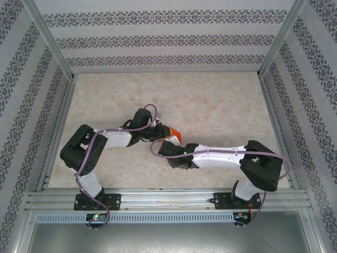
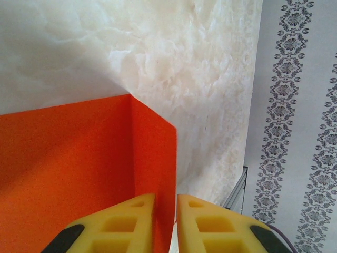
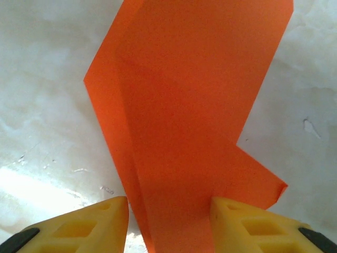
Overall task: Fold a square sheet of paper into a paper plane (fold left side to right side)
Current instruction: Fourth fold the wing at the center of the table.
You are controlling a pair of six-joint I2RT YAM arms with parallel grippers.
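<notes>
Orange paper (image 3: pixel 189 105), creased edges (open tabletop (image 3: pixel 42 105) around)

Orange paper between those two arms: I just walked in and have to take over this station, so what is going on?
Both arms meet over the middle of the table, working on a partly folded paper. The left end effector is almost closed and pinches the paper's edge. The right end effector stands open, with the creased sheet running between its fingers. The paper shows folds but is no plane yet.
</notes>
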